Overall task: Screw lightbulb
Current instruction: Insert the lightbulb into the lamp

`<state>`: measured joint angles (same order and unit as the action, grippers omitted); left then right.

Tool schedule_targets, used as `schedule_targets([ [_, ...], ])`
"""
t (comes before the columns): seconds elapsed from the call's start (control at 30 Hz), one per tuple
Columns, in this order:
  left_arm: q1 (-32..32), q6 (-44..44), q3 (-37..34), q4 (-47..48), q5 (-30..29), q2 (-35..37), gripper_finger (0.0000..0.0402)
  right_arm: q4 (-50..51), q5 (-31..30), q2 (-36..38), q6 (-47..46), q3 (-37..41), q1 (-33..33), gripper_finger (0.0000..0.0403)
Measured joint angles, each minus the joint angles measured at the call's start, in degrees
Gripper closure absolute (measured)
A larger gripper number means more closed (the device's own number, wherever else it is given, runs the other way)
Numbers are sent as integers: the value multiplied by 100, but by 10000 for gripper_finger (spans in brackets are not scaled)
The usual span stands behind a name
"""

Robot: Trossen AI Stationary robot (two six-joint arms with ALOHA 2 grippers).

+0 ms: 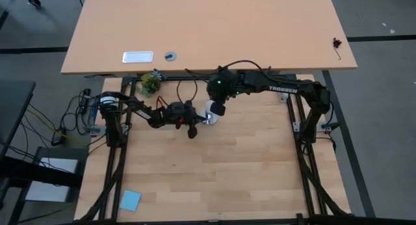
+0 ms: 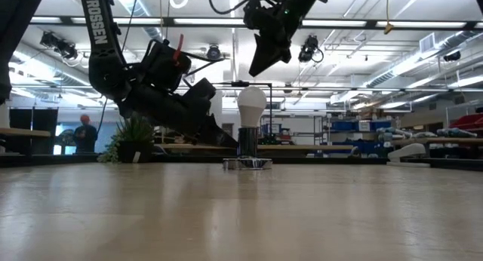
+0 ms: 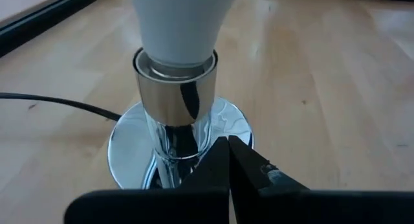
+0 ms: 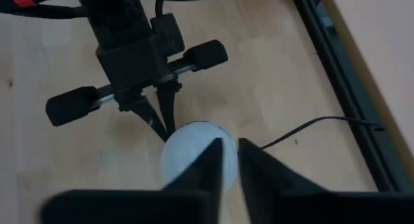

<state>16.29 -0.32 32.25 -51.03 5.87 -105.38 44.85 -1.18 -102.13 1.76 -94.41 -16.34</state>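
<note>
The lightbulb stands upright in a chrome socket (black cord trailing) on the worktop. The left gripper presses its 2 closed fingers against the socket stem. The right gripper hangs above the bulb, fingers nearly closed on nothing.

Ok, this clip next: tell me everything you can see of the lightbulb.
The lightbulb is a small, matt white, pear-shaped bulb, unlit as far as shows. It stands upright, round end up, with its neck seated in a shiny chrome socket on a round chrome base plate trailing a black cord; its screw base is hidden inside. The left gripper, shut, points at the socket's stem, touching the socket rather than the bulb. The right gripper hangs above the bulb, clear of it in the low view.
</note>
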Motion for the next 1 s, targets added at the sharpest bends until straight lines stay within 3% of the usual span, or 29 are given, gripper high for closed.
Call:
schedule_targets([
  [0.1,0,2,0,-4,-15,0,401,38,192,-15,-24,0,8,393],
  [0.3,21,7,0,0,-46,0,401,56,392,-159,-75,0,44,372],
  [0.57,22,9,0,33,-149,0,401,195,407,-296,-70,4,39,396],
  [1.0,22,9,2,47,-153,0,401,-37,412,-363,-66,-2,11,387],
])
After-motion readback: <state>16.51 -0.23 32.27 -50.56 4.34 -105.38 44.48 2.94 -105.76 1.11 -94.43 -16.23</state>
